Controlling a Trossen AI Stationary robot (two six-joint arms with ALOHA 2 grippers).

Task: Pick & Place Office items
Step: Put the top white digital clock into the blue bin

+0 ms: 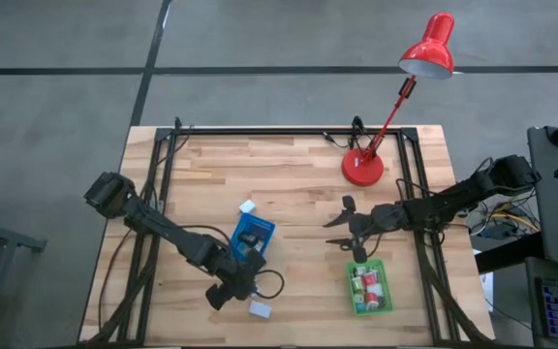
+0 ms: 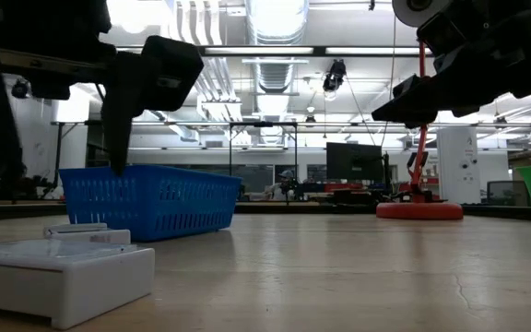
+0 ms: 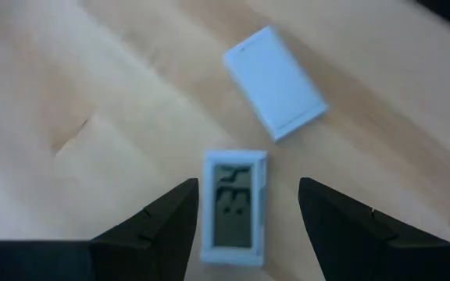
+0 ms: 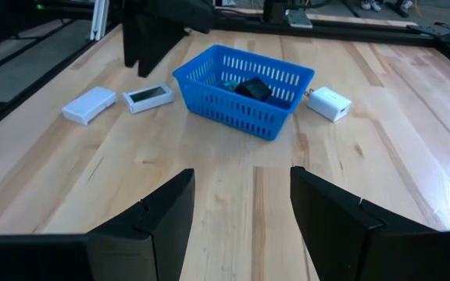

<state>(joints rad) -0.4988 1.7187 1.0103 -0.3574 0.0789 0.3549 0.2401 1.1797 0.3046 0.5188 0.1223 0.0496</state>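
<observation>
White plastic is what lies under the left claw (image 3: 244,215): a small display unit (image 3: 233,207) with a grey screen is seen on the desk (image 1: 298,184), framed between the two open fingers (image 3: 158,230) and not yet touched. A plain white box (image 3: 273,82) is seen just beyond it, near but apart. In the high view both are found near the front edge, beside the blue tray (image 1: 253,236), and the left claw is held above them. The step in hand is judged to be the pick of the display unit. For this to be done well, the claw should be lowered straight down with the unit kept centred, so that the fingers are brought past its long sides without the far box being nudged; the fingers should be closed only once they are low enough to bear on the sides and not on the top. A thin, flat item may be tipped or pushed if one finger lands first, so an even descent is advised. The blue tray, in which dark items (image 4: 252,87) are already seen, is the likely goal and is close by. Another white block (image 4: 329,103) is seen on the desk on the tray's far side. The right claw (image 4: 242,207) is held open and empty above bare wood near the desk's middle, next to the green tray (image 1: 369,287), in which red and green items are seen; it is judged to be waiting.
</observation>
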